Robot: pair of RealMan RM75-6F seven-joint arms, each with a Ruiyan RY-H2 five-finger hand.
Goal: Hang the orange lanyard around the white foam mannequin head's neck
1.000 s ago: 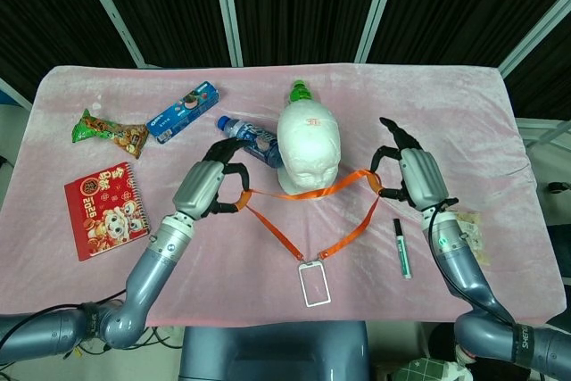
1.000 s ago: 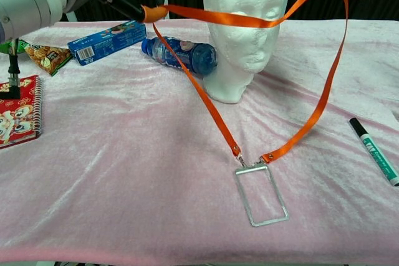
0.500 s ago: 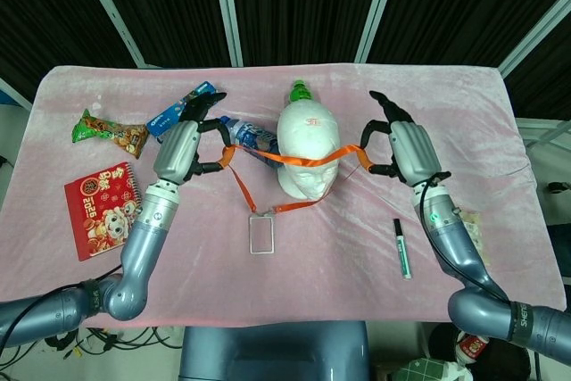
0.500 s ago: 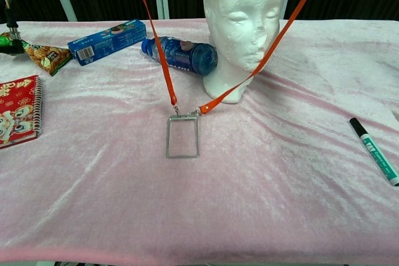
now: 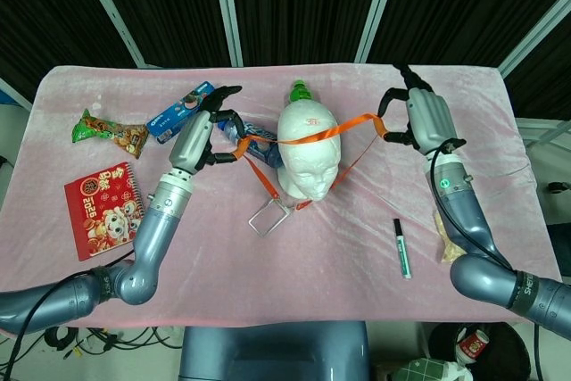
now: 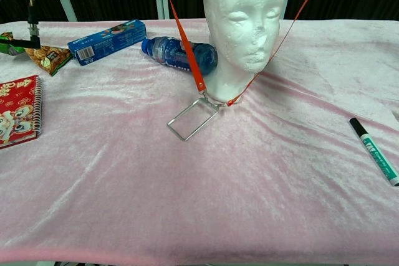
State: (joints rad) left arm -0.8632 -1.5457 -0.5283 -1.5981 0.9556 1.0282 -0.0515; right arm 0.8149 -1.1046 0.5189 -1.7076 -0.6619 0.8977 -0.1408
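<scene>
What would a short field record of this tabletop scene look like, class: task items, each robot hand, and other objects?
lanyard: orange lanyard stretched across the top of the white foam mannequin head, not yet at the neck
badge holder: clear badge holder on the pink cloth by the head's base
left robot hand: holds one strap end
right robot hand: holds the other
others: water bottle, green marker, red notebook

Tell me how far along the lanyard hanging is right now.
Done: both hands have the lanyard lifted, its loop stretched across the top of the foam head. In hand: the left hand and right hand each hold a side, with the badge holder tilted on the cloth by the base. Left: lower the loop past the head to the neck and let go.
</scene>
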